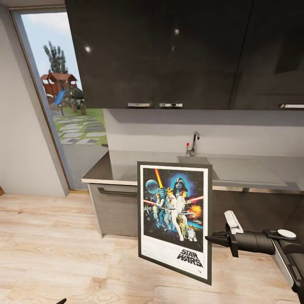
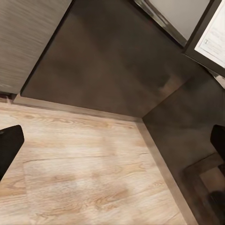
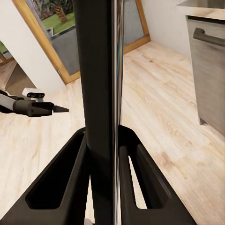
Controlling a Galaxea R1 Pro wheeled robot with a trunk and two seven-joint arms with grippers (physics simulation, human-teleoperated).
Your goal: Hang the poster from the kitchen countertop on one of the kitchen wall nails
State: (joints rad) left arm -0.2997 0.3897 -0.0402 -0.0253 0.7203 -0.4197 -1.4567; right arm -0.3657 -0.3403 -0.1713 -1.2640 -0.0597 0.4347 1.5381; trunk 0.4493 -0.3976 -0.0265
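Observation:
The Star Wars poster hangs upright in the air in front of the kitchen countertop, slightly tilted, its lower half over the floor. My right gripper is shut on its right edge. The right wrist view looks along the frame edge-on, with a finger pressed on each side. A corner of the poster also appears in the left wrist view. My left gripper is open and empty, low over the wooden floor. The wall nail is out of view.
The sink and chrome tap lie behind the poster. Dark wall cabinets hang above the worktop, dark base fronts stand below. A glass door to the garden is at the left. The left arm reaches over the floor.

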